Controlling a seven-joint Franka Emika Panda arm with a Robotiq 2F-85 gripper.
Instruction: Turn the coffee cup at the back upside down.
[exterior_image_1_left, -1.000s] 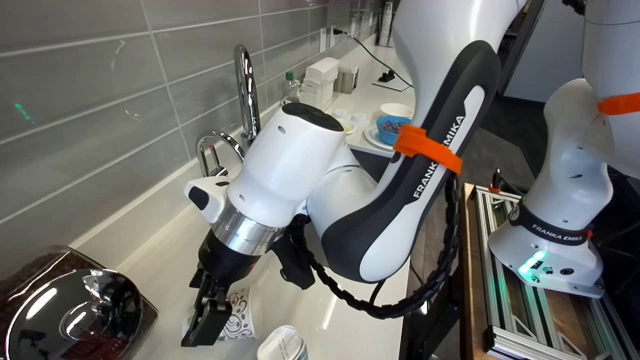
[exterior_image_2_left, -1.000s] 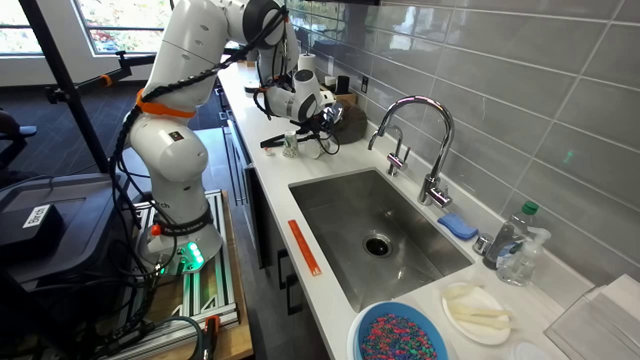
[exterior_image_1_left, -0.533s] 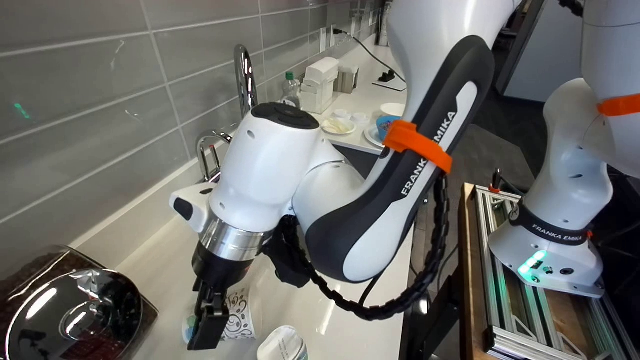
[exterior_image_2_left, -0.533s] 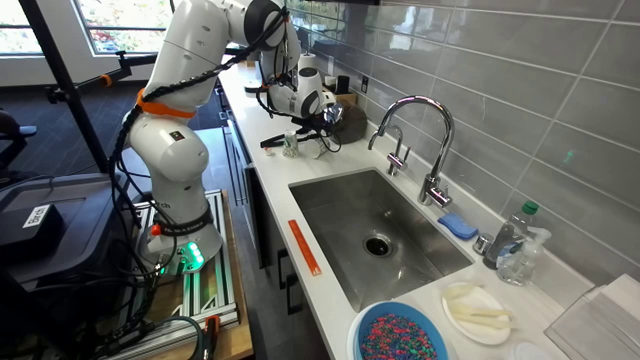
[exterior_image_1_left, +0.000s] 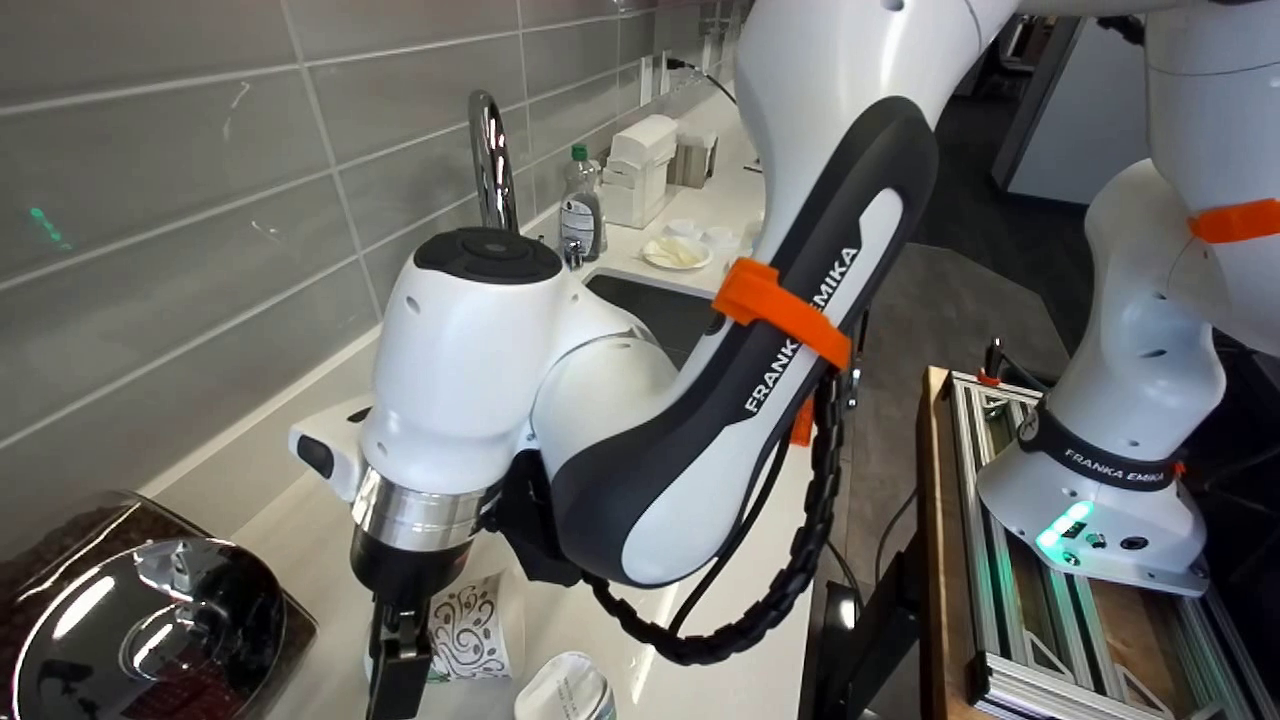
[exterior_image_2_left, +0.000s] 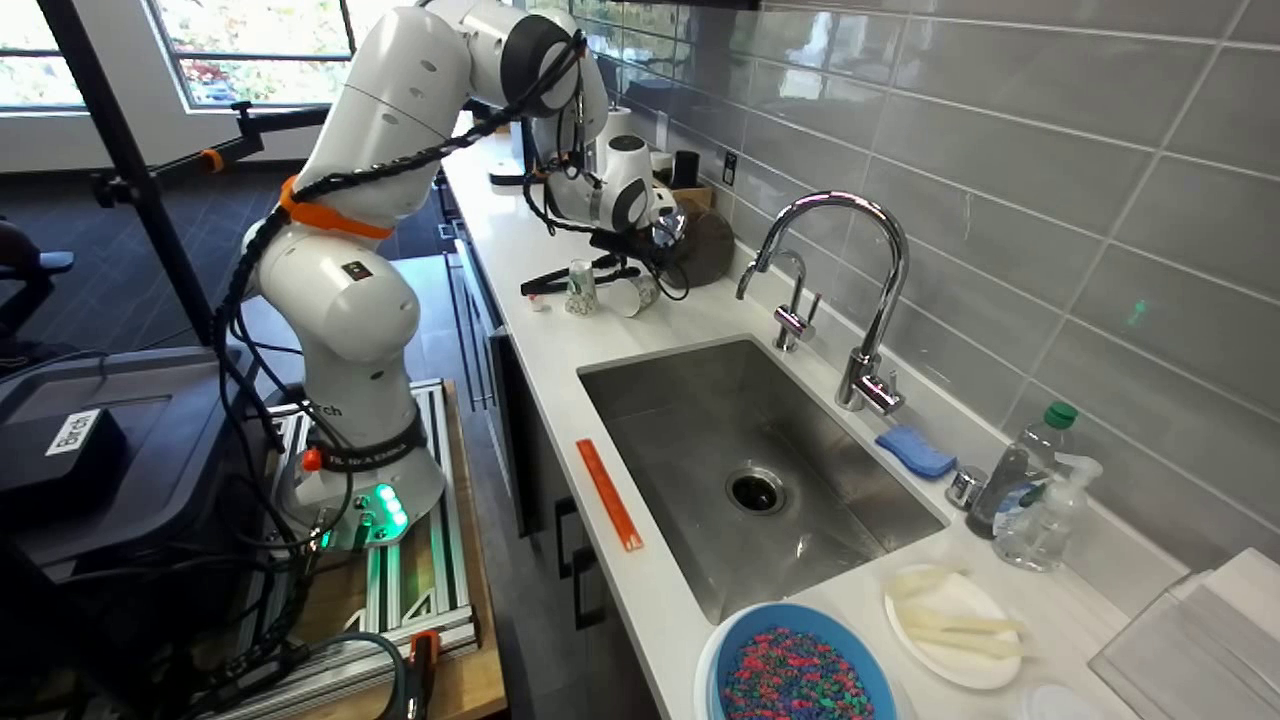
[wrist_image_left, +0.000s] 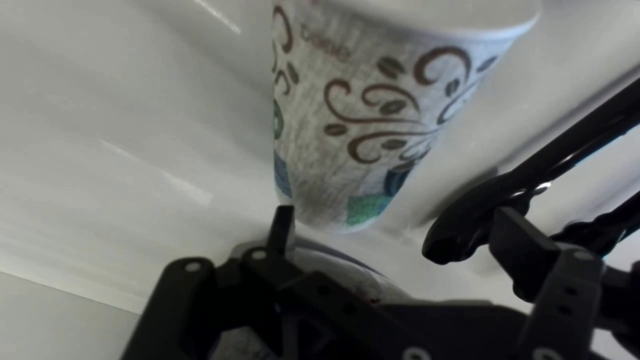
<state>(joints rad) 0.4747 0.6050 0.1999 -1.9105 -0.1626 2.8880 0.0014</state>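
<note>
the coffee cup (wrist_image_left: 360, 125) lies on its side on the white counter (exterior_image_2_left: 555, 345). in the wrist view its narrow base is turned toward the gripper (wrist_image_left: 397, 225) and its mouth faces away. brown swirls are printed on its side, with green and blue patches near the base. the gripper is spread wide. one of its fingers (wrist_image_left: 281, 231) stands at the edge of the base; whether it touches the cup, i cannot tell. the opposite finger is apart from the cup, near a long black tool (wrist_image_left: 550, 160).

a second cup (exterior_image_2_left: 580, 290), in an exterior view, stands with its narrower end up, just beside the coffee cup and farther from the tiled wall (exterior_image_2_left: 1050, 150). in an exterior view, a jar (exterior_image_1_left: 110, 520) with a shiny lid (exterior_image_1_left: 150, 650) and brown contents (exterior_image_1_left: 40, 565) is found near the gripper. in both exterior views the arm (exterior_image_1_left: 600, 420) reaches down over the counter.

further items noted in an exterior view: a metal sink (exterior_image_2_left: 680, 420), with a tall tap (exterior_image_2_left: 888, 300) and a smaller tap (exterior_image_2_left: 792, 322) between it and the wall. an orange strip (exterior_image_2_left: 608, 495) lies beside the sink on the side away from the wall; a blue sponge (exterior_image_2_left: 915, 452) lies on the wall side, near a bottle with a green cap (exterior_image_2_left: 1020, 475) and a pump bottle (exterior_image_2_left: 1040, 525). a blue bowl (exterior_image_2_left: 858, 648) of coloured bits (exterior_image_2_left: 800, 675) and a plate (exterior_image_2_left: 970, 675) with pale strips (exterior_image_2_left: 955, 628) rest near one end of the sink.
</note>
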